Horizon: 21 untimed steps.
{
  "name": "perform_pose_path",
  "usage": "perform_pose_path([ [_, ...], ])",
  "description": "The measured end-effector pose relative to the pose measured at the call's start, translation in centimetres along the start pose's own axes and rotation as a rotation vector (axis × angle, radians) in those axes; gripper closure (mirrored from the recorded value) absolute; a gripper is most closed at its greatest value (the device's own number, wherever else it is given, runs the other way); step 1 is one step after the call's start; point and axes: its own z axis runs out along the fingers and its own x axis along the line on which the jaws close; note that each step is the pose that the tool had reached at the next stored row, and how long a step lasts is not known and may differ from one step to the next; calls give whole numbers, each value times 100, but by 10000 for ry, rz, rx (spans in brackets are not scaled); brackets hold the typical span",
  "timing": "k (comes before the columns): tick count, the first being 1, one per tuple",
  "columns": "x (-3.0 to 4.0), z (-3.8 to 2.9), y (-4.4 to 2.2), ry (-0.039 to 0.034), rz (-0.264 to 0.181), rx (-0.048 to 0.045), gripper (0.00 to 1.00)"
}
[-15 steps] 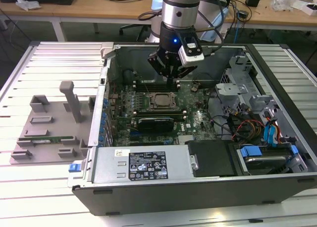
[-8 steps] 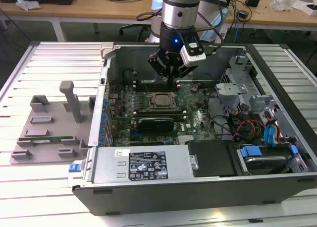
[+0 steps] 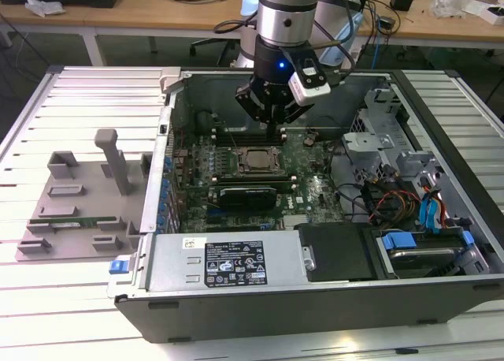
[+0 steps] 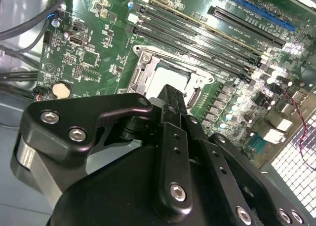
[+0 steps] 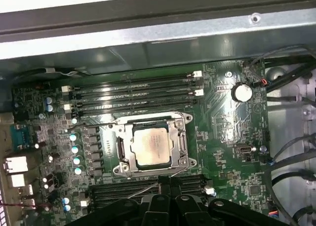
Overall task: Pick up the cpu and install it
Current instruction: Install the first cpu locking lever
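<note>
Inside the open computer case [image 3: 409, 219], the chip [image 5: 149, 148] lies flat in its socket [image 5: 150, 146] mid-board, just below the pincer [image 3: 272, 113], whose fingers look closed, holding nothing.

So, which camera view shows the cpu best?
The first wrist view: the cpu sits unobstructed in its socket frame. In the second wrist view the gripper partly hides it. In the exterior view it looks small.

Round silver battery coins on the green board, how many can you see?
1. The coin battery sits near the board's corner, apart from the socket holding the cpu; in the second wrist view it is here. Others may hide under the gripper.
</note>
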Motion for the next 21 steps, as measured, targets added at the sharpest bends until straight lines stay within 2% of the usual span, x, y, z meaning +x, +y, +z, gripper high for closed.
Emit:
perform_pose_path([
  [5, 0, 0, 0, -33, -442, 0, 89],
  [21, 0, 0, 0, -108, -1456, 0, 89],
])
